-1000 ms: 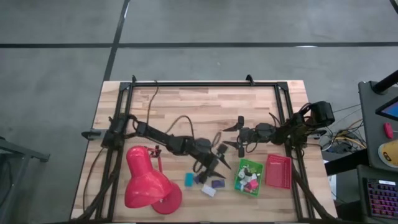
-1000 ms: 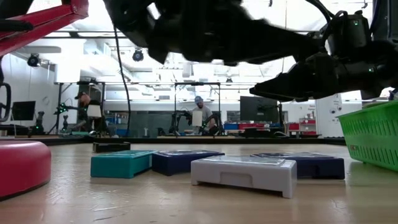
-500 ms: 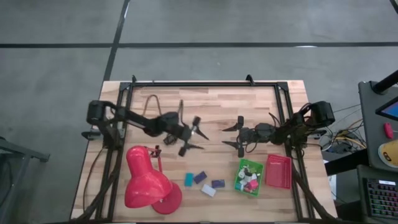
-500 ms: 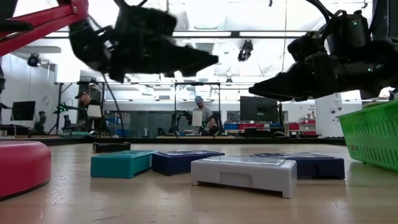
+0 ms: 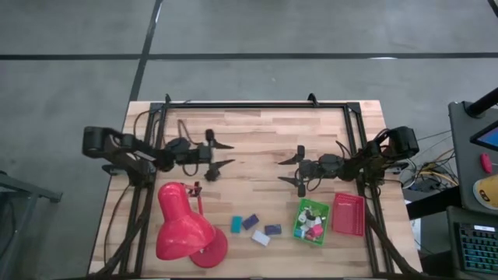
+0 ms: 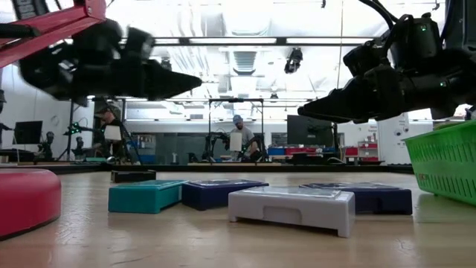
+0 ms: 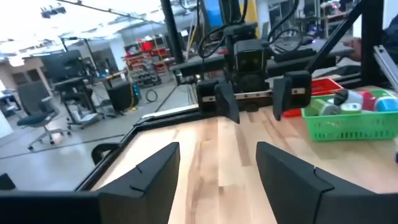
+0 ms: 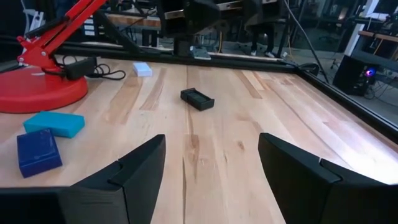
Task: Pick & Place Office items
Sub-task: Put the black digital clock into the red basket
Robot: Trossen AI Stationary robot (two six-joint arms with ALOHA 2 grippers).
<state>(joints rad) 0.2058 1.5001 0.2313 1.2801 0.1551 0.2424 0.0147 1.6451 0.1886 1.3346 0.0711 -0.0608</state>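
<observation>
Pale butcher-block wood makes up the table (image 5: 257, 132), which sits inside a black metal frame. The left gripper (image 5: 220, 154) hangs over the left half of the table, above bare wood, with its two dark fingers spread apart and nothing between them. The right gripper (image 5: 292, 167) hangs over the right half, facing the left one across a stretch of open wood, its fingers also parted and empty (its wrist camera looks straight past them at plain tabletop).

Along the near edge lies a loose cluster of office items: a teal block (image 5: 236, 224), a dark blue block (image 5: 250, 222) just beside it, a second dark blue block (image 5: 272, 229) and a white block (image 5: 261, 238). From table height the teal block (image 6: 143, 196) and the white block (image 6: 291, 208) look like flat, eraser-like slabs lying flat on the wood. A small black block (image 8: 198, 99) lies apart from the others.

A green basket tray (image 5: 312, 222) stands just right of the cluster and holds several small pieces in white, pink and green. A red tray (image 5: 348, 214) stands touching or nearly touching its right side. A big red desk lamp (image 5: 185, 230) occupies the near left corner.

Two people (image 6: 239, 140) stand far off in the workshop beyond the table.
</observation>
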